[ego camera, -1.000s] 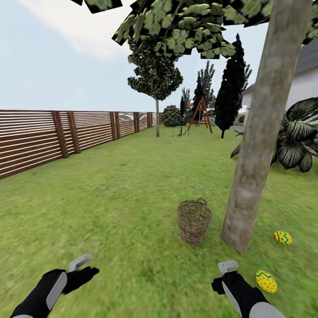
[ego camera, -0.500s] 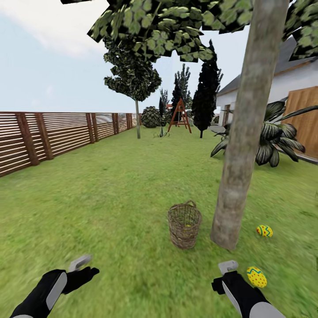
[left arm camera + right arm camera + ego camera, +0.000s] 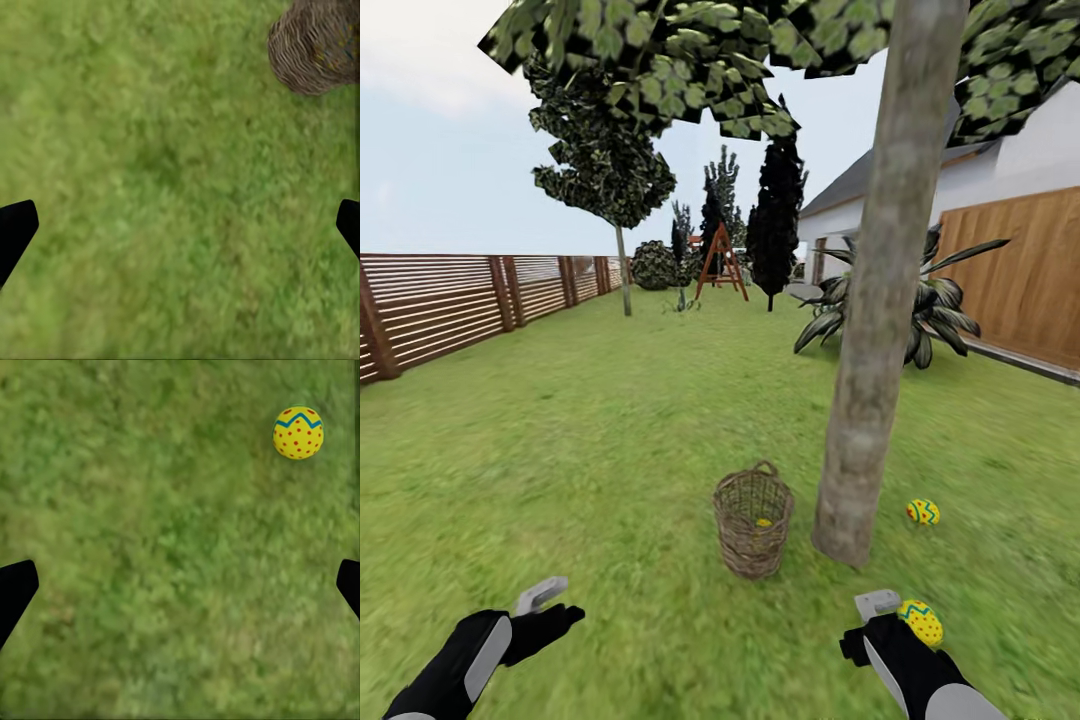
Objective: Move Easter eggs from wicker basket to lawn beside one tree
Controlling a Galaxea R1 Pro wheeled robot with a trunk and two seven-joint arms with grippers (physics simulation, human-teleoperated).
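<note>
Our view has swung right, shifting the wicker basket (image 3: 752, 518) leftward in frame. One egg (image 3: 763, 522) remains inside (two lie by the tree (image 3: 865, 380)), ahead between both spread grippers, the right gripper (image 3: 876, 604) nearer.

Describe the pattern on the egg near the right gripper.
Yellow egg with red dots and a blue-green zigzag; right wrist view.

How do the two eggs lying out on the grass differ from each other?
The near egg lies on the grass beside the right hand, just short of the tree trunk; the far egg lies close to the trunk's base. The near egg shows red dots under a blue zigzag; the far egg's zigzags look bolder, its dots unclear. Both are yellow and out of the basket.
</note>
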